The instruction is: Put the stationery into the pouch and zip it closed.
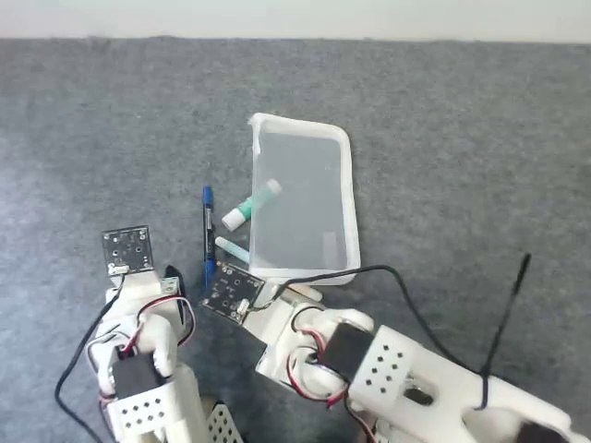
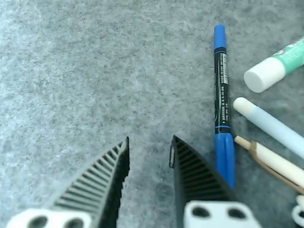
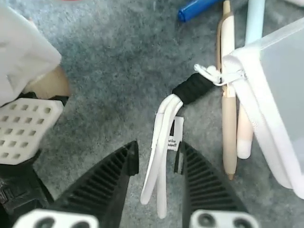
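1. Pouch (image 3: 260, 128) near corner closest to the arms, with white pull cord (image 3: 159, 156) trailing from the zip, loose on the grey carpet (image 1: 462, 138) between the fingers of the right gripper (image 3: 156, 159); fingers spread wide, pinching nothing
2. Alongside, left gripper (image 2: 150, 142) low over the carpet, fingers likewise well apart and empty
3. Just beside one left finger, blue marker (image 2: 221, 95), pointing away from the arms
4. Next over, light blue pen (image 2: 270, 126) and beige pen (image 2: 270, 161), slanted side by side, beige pen just beside the zip corner
5. Farther out, green-and-white glue stick (image 1: 251, 205), green end across the pouch's long edge; inside or on top, cannot tell
6. Farthest, rest of the pouch: translucent white, flat on the carpet, stretching away from the arms
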Robot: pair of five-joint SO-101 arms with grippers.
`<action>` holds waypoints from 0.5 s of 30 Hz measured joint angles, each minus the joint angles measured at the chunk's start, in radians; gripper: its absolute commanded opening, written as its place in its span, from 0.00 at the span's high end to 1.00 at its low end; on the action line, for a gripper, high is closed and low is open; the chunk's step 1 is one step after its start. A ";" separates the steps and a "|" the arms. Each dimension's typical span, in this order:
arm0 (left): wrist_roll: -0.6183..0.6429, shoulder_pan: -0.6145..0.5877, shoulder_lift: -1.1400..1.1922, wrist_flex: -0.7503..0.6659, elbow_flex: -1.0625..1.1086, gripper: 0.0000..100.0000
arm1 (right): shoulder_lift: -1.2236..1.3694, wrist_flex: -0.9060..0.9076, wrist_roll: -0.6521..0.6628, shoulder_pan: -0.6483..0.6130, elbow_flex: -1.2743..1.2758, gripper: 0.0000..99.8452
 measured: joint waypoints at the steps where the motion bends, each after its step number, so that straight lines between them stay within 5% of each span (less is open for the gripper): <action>1: 0.000 0.000 0.000 0.000 0.000 0.86 | 0.017 -0.003 0.000 0.000 0.000 0.87; 6: 0.000 0.000 0.000 0.000 0.000 0.86 | 0.121 -0.006 0.000 0.000 0.000 0.87; 9: 0.000 0.000 0.000 0.000 0.000 0.86 | 0.161 -0.008 0.000 0.009 0.000 0.97; 15: 0.000 0.000 0.000 0.000 0.000 0.86 | 0.164 0.014 0.037 0.132 -0.015 0.99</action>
